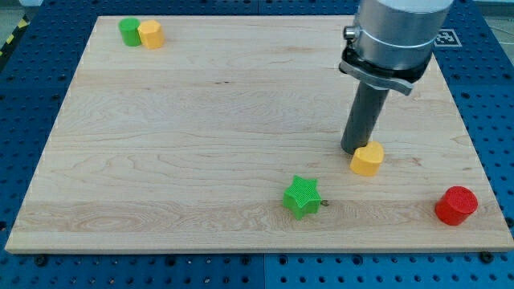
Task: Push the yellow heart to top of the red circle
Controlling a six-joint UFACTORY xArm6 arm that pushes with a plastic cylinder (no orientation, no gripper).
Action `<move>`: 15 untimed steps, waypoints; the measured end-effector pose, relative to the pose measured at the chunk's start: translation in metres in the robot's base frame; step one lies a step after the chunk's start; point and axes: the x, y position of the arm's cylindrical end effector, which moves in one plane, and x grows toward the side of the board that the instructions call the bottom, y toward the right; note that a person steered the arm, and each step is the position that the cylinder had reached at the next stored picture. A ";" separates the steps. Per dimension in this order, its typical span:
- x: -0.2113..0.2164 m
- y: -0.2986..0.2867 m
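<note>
At the board's (201,120) right, my tip (354,151) touches the yellow heart (368,159), up-left of the red circle (456,205).

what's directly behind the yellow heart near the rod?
Toward the view's top of the yellow heart block stands my dark rod; my tip touches or nearly touches its upper-left edge. The heart hides part of the tip's end, so contact is unconfirmed.

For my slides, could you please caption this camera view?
My tip touches the yellow heart from its upper left, with the red circle toward the board's lower right.
</note>
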 end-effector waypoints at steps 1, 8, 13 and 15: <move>0.000 0.005; 0.037 -0.001; 0.037 0.036; 0.044 0.025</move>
